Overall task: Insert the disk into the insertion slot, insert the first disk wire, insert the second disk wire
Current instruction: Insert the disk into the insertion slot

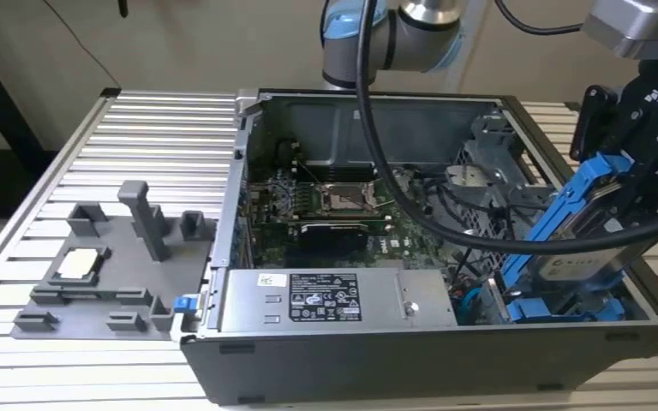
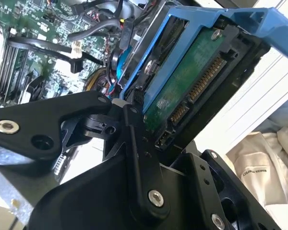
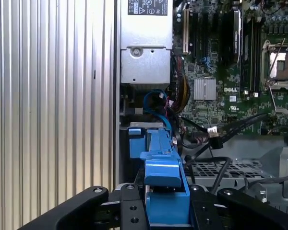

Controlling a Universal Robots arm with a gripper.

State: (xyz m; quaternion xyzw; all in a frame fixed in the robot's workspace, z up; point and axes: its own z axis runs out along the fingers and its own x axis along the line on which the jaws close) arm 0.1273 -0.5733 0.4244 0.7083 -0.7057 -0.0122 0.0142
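**Tilted disk above the slot: where this could jam**

Nearest the first wrist view are the black links of my pincer [image 3: 165,206], pressed together on the disk [image 3: 161,165] and pinching its blue plastic frame from both sides. In the second wrist view the disk's green underside and its row of connector pins face the lens.

In the exterior view the disk stands steeply tilted at the near corner of the computer case [image 1: 421,368], on the exterior view's right. Its lower end dips toward the slot [image 1: 564,308] with the blue tabs. I cannot tell whether it touches the slot yet.

I judge the tilt to be the main risk. If I push down at this angle, a frame corner could catch on a blue tab and wedge instead of sliding in.

The second risk is my grip. I hold plastic, not metal, so a jam could flex the frame or let the disk twist between my pads.

The third risk is the wiring. A blue wire [image 3: 156,98] loops just beside the slot, between it and the grey power box [image 3: 146,52]. It could be trapped under the disk.

My own thick black cable [image 1: 455,229] also hangs across the open case close to the disk. It could drag on the circuit board [image 1: 329,205] if I swing.
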